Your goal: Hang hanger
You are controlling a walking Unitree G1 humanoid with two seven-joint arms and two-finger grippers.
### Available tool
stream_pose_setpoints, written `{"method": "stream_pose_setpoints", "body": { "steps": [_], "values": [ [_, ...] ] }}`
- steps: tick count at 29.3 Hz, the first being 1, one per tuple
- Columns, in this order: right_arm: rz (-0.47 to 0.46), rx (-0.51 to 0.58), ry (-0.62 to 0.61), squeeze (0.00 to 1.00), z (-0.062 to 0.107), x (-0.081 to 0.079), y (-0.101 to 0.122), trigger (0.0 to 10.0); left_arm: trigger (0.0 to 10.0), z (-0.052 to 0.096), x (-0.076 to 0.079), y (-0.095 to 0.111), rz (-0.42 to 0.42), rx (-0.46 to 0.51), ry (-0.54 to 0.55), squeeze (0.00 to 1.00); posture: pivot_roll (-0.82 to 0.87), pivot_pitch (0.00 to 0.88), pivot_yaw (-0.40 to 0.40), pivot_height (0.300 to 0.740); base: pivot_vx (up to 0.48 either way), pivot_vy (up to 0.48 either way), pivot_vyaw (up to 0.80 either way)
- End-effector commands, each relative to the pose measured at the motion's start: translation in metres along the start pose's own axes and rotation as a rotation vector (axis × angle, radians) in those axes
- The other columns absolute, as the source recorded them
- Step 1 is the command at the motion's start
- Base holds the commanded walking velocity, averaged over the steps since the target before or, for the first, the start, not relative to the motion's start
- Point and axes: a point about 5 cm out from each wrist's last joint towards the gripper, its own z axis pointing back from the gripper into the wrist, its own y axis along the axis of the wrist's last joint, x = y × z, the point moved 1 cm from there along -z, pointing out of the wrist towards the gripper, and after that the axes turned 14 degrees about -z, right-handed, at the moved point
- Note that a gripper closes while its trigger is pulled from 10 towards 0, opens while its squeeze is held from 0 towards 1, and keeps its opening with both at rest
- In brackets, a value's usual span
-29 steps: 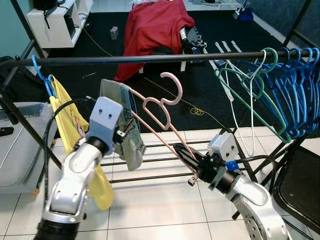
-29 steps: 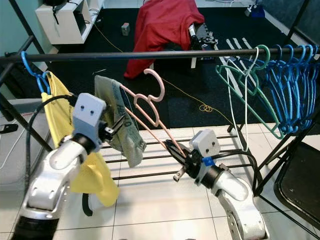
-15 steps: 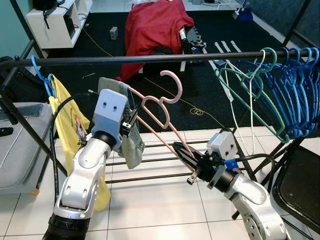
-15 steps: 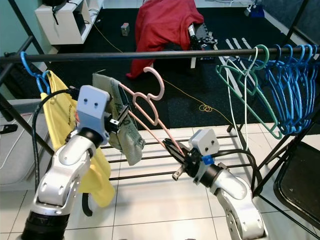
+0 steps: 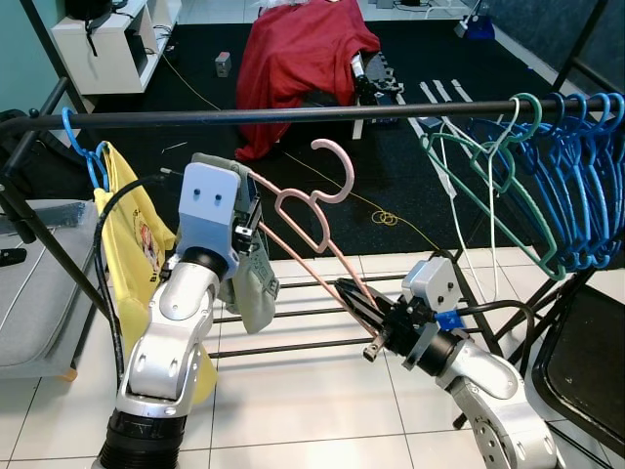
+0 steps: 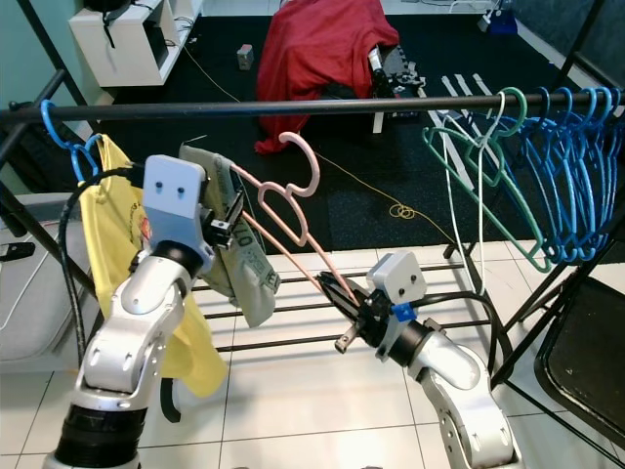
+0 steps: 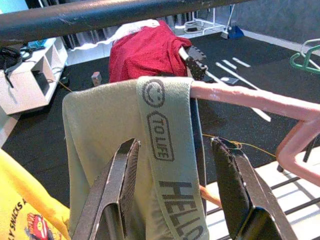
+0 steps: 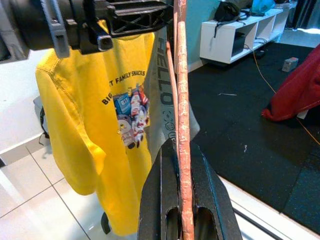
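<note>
Even, bright indoor light is falling from above, leaving the white floor tiles (image 5: 293, 391) shining faintly and casting only soft shadows under the lower rack bars (image 5: 293, 347). Both head views are staying sharp with no motion blur, though the black carpet (image 5: 195, 127) is swallowing detail. In the wrist views the near fingers (image 7: 120, 185) and the pink hanger (image 8: 182, 125) are blurring slightly up close, and the rail (image 7: 100, 15) is bowing toward the edge.

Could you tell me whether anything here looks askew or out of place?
Yes: the pink hanger is steeply tilted below the rail, hook unhung, its low end pinched in the right gripper. A grey garment drapes its high end.
</note>
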Motion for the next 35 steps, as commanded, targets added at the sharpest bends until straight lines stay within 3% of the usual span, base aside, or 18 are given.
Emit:
{"method": "stream_pose_setpoints", "body": {
  "steps": [1,6,10,17,18,19,20,23,24,35],
  "values": [
    [-0.009,0.011,0.013,0.0,-0.002,-0.002,-0.001,0.0,10.0,-0.001,0.003,0.001,0.004,0.006,0.002,0.0,-0.05,0.171,0.026,0.74,0.0,0.0,0.0],
    [-0.009,0.013,0.015,0.0,-0.002,-0.002,-0.001,0.0,10.0,-0.004,0.004,-0.001,-0.005,0.001,0.006,0.0,-0.05,0.172,0.025,0.74,0.0,0.0,0.0],
    [-0.011,0.019,0.025,0.0,-0.005,-0.006,0.001,0.0,10.0,-0.011,-0.008,-0.01,-0.084,-0.051,0.131,0.0,-0.05,0.169,0.024,0.74,0.0,0.0,0.0],
    [-0.012,0.021,0.031,0.0,-0.006,-0.008,0.001,0.0,10.0,-0.016,-0.011,-0.012,-0.098,-0.062,0.178,0.0,-0.05,0.166,0.027,0.74,0.0,0.0,0.0],
    [-0.011,0.021,0.032,0.0,-0.006,-0.009,0.001,0.0,7.1,-0.017,-0.01,-0.012,-0.104,-0.061,0.184,0.0,-0.06,0.165,0.027,0.74,0.0,0.0,0.0],
    [-0.011,0.021,0.032,0.0,-0.006,-0.009,0.001,0.0,7.1,-0.017,-0.01,-0.012,-0.104,-0.061,0.184,0.0,-0.06,0.165,0.027,0.74,0.0,0.0,0.0],
    [-0.011,0.022,0.032,0.0,-0.006,-0.009,0.001,0.0,3.2,-0.018,-0.01,-0.012,-0.106,-0.059,0.187,0.0,-0.06,0.163,0.027,0.74,0.0,0.0,0.0],
    [-0.011,0.022,0.032,0.0,-0.005,-0.009,0.001,0.0,3.2,-0.018,-0.01,-0.012,-0.107,-0.056,0.189,0.0,-0.06,0.163,0.027,0.74,0.0,0.0,0.0],
    [-0.011,0.022,0.033,0.0,-0.005,-0.01,0.001,0.0,0.0,-0.018,-0.011,-0.012,-0.107,-0.055,0.192,0.0,-0.06,0.16,0.027,0.74,0.0,0.0,0.0],
    [-0.01,0.023,0.037,0.0,-0.006,-0.01,0.001,0.0,0.0,-0.018,-0.014,-0.011,-0.121,-0.037,0.209,0.0,-0.05,0.153,0.026,0.74,0.0,0.0,0.0]
  ]
}}
